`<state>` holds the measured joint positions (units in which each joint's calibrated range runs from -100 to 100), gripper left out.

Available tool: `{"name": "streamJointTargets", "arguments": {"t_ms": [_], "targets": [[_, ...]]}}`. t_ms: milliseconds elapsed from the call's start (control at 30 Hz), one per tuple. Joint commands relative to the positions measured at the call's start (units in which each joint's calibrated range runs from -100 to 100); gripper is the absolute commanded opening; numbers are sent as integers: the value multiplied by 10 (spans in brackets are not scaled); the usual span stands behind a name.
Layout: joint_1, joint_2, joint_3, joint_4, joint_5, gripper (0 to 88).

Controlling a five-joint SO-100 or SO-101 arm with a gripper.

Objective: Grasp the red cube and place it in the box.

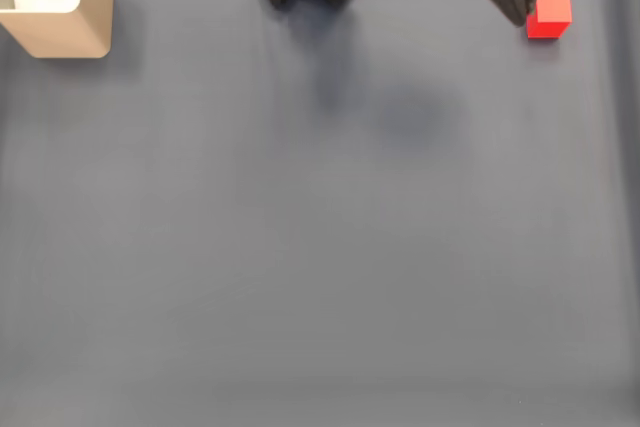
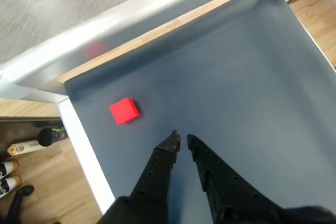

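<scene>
While the cube lies free: the grasp is, by my judgement, the step in hand, and nothing of it is done yet.
Cube: the cube [image 2: 124, 110] sits flat on the dark mat of the counter [image 2: 236, 77], near the mat's corner and close to its edges in the wrist view; in the fixed view it lies at the top right [image 1: 549, 14].
Pincer: the pincer [image 2: 182, 142] hangs above the mat, nearly clenched, only a narrow slit between its tips, grasping nothing; the cube is off to the left of the tips in the wrist view, apart from them.
Box: the box [image 1: 75, 17] stands at the top left corner of the fixed view, well apart from the cube, white material inside.
Doing it well: spread the fingers wider than the cube before descending; swing toward the cube so that it lies between them; square the fingers to two opposite faces, since the cube looks turned slightly.
Risk: a finger landing on top could knock the cube toward the mat's edge.
</scene>
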<state>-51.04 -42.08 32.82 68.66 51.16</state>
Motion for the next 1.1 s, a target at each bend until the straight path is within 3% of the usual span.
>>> {"name": "streamJointTargets", "arguments": {"t_ms": [0,600,1067], "targets": [[-29,-12,-24,4,12,18],[-133,13,-23,0,8,75],[-143,-39,59,-82,46,248]]}}
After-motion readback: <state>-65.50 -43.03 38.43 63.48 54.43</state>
